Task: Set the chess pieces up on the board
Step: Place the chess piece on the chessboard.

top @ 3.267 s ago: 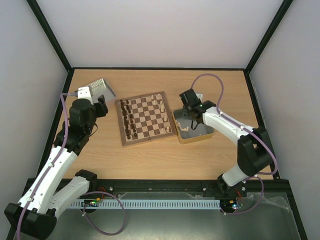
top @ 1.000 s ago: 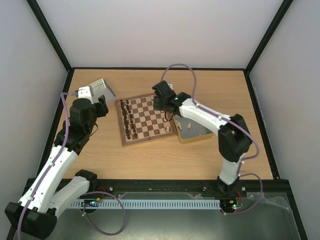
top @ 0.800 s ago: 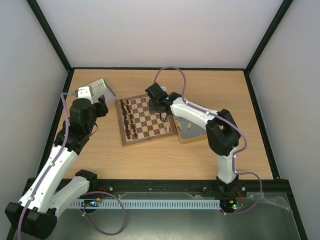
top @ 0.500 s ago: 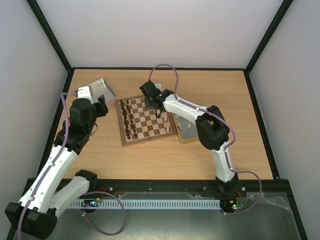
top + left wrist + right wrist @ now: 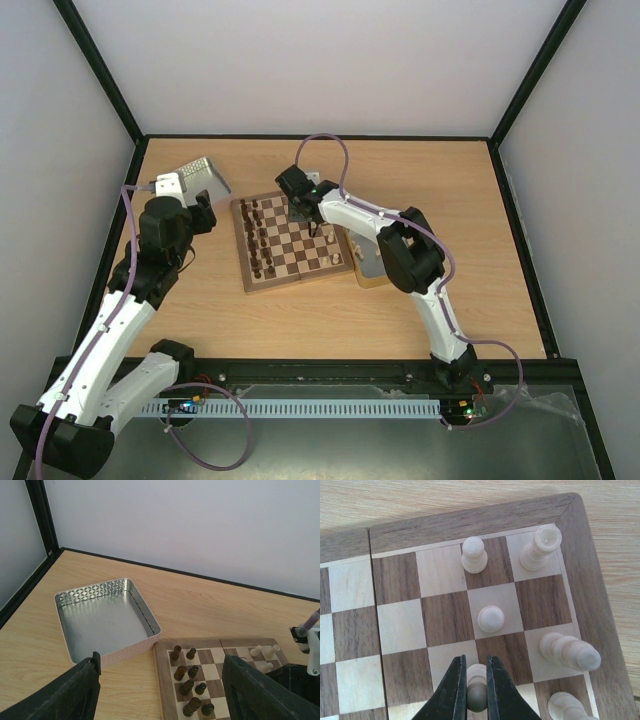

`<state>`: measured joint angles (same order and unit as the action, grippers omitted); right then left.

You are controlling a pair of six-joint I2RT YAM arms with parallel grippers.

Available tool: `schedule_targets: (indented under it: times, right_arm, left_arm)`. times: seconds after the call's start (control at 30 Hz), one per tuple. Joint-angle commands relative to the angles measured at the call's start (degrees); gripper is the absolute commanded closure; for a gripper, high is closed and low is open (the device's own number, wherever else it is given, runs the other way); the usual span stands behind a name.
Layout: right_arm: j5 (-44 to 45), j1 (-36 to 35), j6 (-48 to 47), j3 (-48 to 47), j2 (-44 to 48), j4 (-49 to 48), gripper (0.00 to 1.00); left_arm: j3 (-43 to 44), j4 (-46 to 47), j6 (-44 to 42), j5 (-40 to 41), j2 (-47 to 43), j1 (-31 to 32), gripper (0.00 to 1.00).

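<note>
Left gripper (image 5: pixel 160 662) hangs over the table's left side, jaws spread wide. Below it sits a metal tin (image 5: pixel 95 587), its near corner just beside the board (image 5: pixel 297 252). Dark pieces (image 5: pixel 257 240) stand in two rows along the board's left side. The cream chess pieces (image 5: pixel 491 618) (five stand free in the right wrist view) occupy its far right corner. Right gripper (image 5: pixel 476 682) pinches one cream pawn (image 5: pixel 476 671) upright there; contact with the square cannot be told. A second tin (image 5: pixel 368 274) lies just beside the board's right edge.
</note>
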<state>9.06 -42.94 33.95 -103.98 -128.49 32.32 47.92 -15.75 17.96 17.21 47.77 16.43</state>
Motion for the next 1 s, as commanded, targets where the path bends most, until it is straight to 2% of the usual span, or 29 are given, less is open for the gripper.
schedule_targets:
  times: [0.0, 0.37, 0.7, 0.97]
  right_arm:
    - [2.6, 0.5, 1.2, -2.2, -1.1, 2.4, 0.96]
    - [3.8, 0.9, 1.5, -2.2, -1.8, 2.8, 0.95]
    - [3.2, 0.9, 0.7, -3.1, -1.0, 3.0, 0.81]
    - [2.9, 1.0, 0.5, -4.7, 2.2, 4.4, 0.78]
  left_arm:
    - [-0.6, 1.3, -0.7, 0.8, -0.2, -0.4, 0.31]
    - [-0.6, 1.3, -0.7, 0.7, -0.1, -0.3, 0.31]
    - [-0.5, 1.3, -0.7, 0.7, -0.1, -0.3, 0.31]
    - [-0.5, 1.3, -0.7, 0.7, -0.2, -0.3, 0.31]
